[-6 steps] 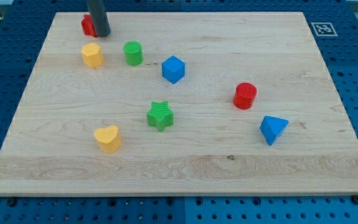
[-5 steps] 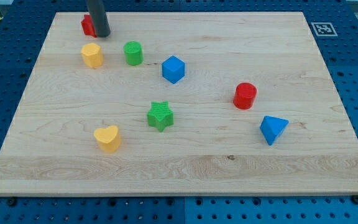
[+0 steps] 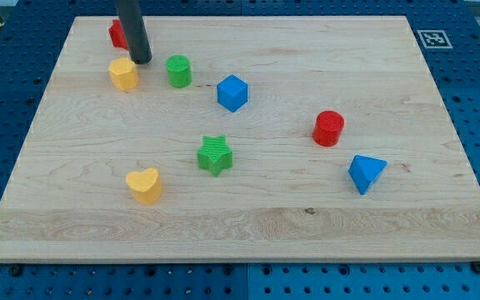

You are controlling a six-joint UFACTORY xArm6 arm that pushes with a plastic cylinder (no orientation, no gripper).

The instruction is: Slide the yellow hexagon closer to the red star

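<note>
The yellow hexagon [image 3: 124, 73] lies near the board's top left. The red star [image 3: 117, 34] sits just above it by the top edge, partly hidden behind my rod. My tip [image 3: 141, 60] rests on the board just right of and slightly above the yellow hexagon, below and to the right of the red star. I cannot tell whether it touches the hexagon.
A green cylinder [image 3: 178, 71] stands right of my tip, then a blue cube [image 3: 232, 92]. A green star [image 3: 215, 155] and a yellow heart [image 3: 144, 185] lie lower. A red cylinder [image 3: 328, 127] and a blue triangular block [image 3: 365, 172] are at the right.
My tip has moved down the view, from beside the red star to beside the yellow hexagon. No block has moved.
</note>
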